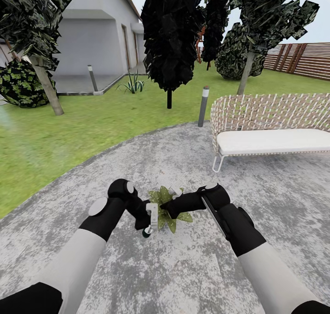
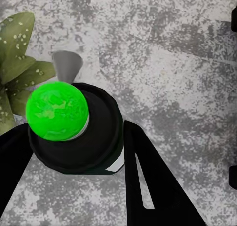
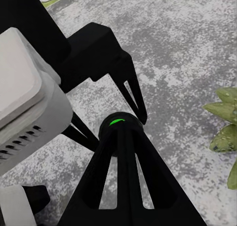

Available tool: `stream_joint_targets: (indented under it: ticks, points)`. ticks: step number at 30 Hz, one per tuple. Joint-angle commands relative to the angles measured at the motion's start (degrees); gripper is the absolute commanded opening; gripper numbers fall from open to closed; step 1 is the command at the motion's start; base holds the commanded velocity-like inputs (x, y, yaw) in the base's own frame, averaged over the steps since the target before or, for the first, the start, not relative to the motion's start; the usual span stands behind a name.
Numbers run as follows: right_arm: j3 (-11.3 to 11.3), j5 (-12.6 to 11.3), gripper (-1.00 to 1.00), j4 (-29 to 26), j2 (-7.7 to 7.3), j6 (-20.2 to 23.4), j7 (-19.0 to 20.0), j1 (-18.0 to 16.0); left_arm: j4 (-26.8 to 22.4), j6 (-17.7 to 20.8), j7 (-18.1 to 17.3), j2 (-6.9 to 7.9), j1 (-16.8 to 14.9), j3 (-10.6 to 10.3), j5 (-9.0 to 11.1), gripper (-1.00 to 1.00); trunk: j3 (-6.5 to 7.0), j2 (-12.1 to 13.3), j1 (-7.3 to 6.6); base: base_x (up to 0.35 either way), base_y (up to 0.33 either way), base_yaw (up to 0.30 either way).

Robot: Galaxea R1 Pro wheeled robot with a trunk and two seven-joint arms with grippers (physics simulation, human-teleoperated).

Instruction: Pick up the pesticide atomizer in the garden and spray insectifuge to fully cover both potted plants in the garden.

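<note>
- The left gripper (image 2: 74, 137) is clamped round the dark green pesticide atomizer (image 2: 74, 132), held above the mottled grey paved patio (image 1: 151, 268).
- The right gripper (image 1: 166, 208) sits close alongside; its jaws are closed.
- The leafy green potted plant (image 1: 166, 199) lies just beyond both.
- Spraying appears underway; the next move calls for aiming the nozzle over the leaves.

Mottled grey patio (image 1: 151, 268); potted plant (image 1: 161, 197) green, pale-speckled leaves; atomizer (image 2: 74, 129) dark with a bright green top (glossy); lawn (image 1: 68, 135) green.
</note>
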Motion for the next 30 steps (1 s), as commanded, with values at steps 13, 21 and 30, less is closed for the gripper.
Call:
stream_joint_targets:
  ticks: [13, 21, 30]
  points:
    - [0.0, 0.6, -1.00, 0.0, -0.10, 0.1, 0.5, 0.0, -2.0, 0.6, -0.5, -0.19, 0.0, 0.0, -0.3, -1.00, -0.05, 0.0, -0.01, 0.000, 0.000, 0.000]
    - [0.0, 0.6, -1.00, 0.0, -0.04, 0.1, 0.5, 0.0, -2.2, 0.6, -0.5, -0.19, 0.0, 0.0, -0.3, -1.00, -0.05, 0.0, -0.01, 0.000, 0.000, 0.000]
    - [0.0, 0.5, -1.00, 0.0, -0.01, 0.1, 0.5, 0.0, -2.2, 0.6, -0.6, -0.24, 0.0, 0.0, -0.3, -1.00, -0.05, 0.0, -0.01, 0.000, 0.000, 0.000]
